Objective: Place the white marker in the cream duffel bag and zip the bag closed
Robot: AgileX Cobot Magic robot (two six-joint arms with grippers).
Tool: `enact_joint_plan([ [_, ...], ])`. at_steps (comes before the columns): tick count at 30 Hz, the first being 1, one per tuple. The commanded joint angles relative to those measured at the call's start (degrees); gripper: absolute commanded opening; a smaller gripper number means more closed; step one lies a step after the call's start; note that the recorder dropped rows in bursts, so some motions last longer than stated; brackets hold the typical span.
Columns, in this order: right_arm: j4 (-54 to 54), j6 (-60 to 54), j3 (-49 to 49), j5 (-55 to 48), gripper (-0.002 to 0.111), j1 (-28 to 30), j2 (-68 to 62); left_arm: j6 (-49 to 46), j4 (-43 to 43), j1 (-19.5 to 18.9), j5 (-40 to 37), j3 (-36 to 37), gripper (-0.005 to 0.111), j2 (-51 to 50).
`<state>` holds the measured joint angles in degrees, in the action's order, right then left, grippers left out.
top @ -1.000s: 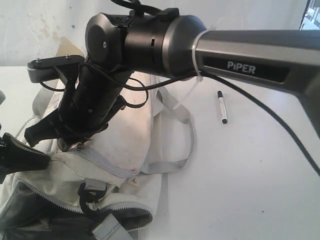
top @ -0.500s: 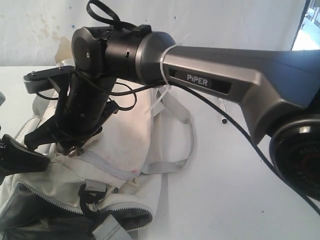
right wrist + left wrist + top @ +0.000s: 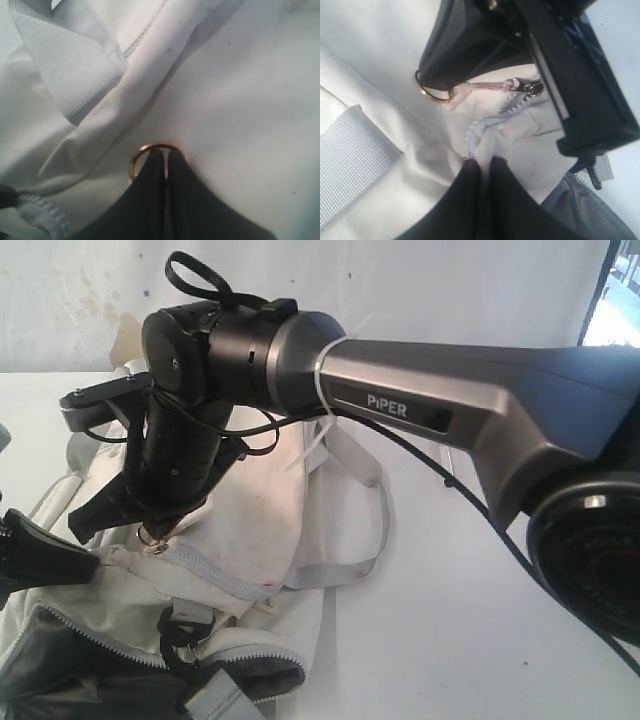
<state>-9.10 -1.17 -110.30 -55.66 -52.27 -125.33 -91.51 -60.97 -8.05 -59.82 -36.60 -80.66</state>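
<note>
- Cream duffel bag (image 3: 250, 510): lies on the white bench (image 3: 480, 640), filling the lower left of the exterior view. The mouth at the bottom left gapes, with grey lining showing between the zipper teeth. One grey webbing strap (image 3: 375, 510) loops out toward the centre.
- Right gripper (image 3: 164, 154): reaches across to the left half of the exterior view, over the bag's top edge. The jaws are pressed together on a gold ring (image 3: 150, 150) against the cream cloth. In the left wrist view, the ring joins a thin pink cord that runs to the metal zipper slider (image 3: 527, 87).
- Left gripper (image 3: 482, 165): sits at the far left edge of the exterior view, close below the right gripper. The jaws are pinched on a fold of bag fabric just beside the grey zipper teeth (image 3: 485, 120).
- White marker (image 3: 449, 474): only a slim sliver shows, just under the right arm at centre right. It lies on the bench, well apart from the bag mouth and beyond the strap. The arm hides the rest, so this identification is tentative.
</note>
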Motion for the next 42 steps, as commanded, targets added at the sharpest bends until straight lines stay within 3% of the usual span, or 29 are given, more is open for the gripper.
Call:
enact_joint_plan([
  [1, 1.2, 0.1, -1.5, 0.2, 0.000, 0.4, 0.3, 0.2, 0.0, 0.3, -1.2, 0.0, 0.000, 0.6],
  [17, 0.9, 1.2, -3.3, -3.0, 0.001, 1.5, 3.0, 1.6, 0.6, 0.3, -0.4, 0.0, 0.000, 0.6],
  [19, -0.2, 1.2, -3.3, -3.1, 0.008, 1.5, 1.9, 1.6, 0.6, 0.3, -0.4, 0.0, 0.000, 0.6],
  [25, -6.8, -1.1, -3.3, -1.6, 0.050, 1.5, 0.7, 1.6, 0.6, 0.3, -0.4, 0.0, 0.000, 0.6],
  [27, -7.5, -1.4, -3.3, -1.2, 0.059, 1.4, 0.7, 1.6, 0.6, 0.3, -0.4, 0.0, 0.000, 0.6],
  [42, -7.1, -0.1, -3.3, -7.1, 0.060, 1.4, -1.7, 1.6, 0.6, 0.3, -0.2, 0.0, 0.000, 0.6],
])
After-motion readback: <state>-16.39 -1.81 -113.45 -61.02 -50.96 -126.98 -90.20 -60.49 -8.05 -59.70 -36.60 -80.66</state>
